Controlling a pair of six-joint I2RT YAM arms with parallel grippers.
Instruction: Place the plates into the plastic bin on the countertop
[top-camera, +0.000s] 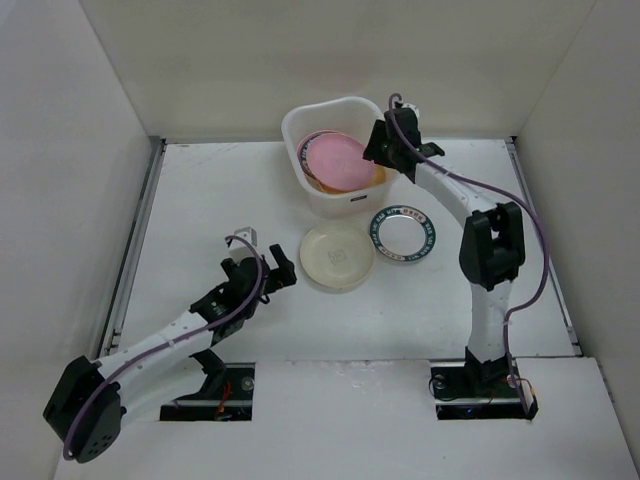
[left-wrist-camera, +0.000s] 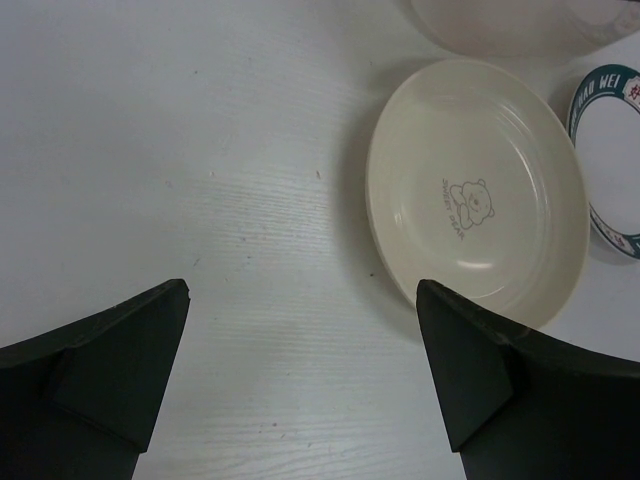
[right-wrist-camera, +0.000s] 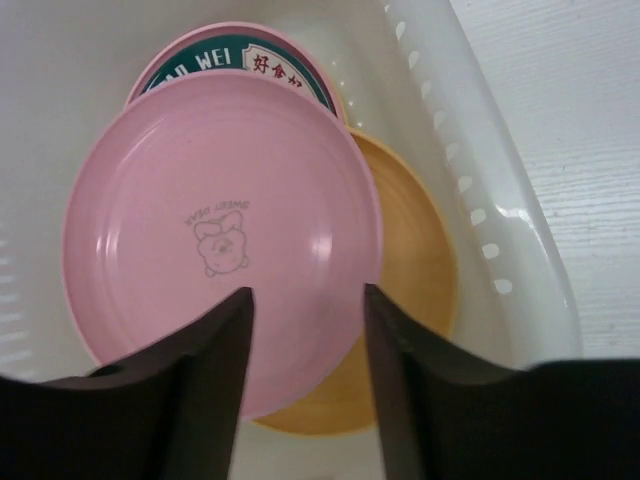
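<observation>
Walls (top-camera: 300, 50) of plain white box the countertop (top-camera: 200, 200); left pincer (left-wrist-camera: 300, 288) and right pincer (right-wrist-camera: 307, 292) both gape.

Plain white walls (top-camera: 330, 60) on three sides, a grey strip (top-camera: 132, 235) along each side wall's foot

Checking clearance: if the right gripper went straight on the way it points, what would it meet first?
Most likely the pink plate, topmost in the plastic bin; the right gripper is open over it, depth unclear.

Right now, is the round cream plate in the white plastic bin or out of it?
Out. The round cream plate lies flat on the countertop, just in front of the white plastic bin.
</observation>
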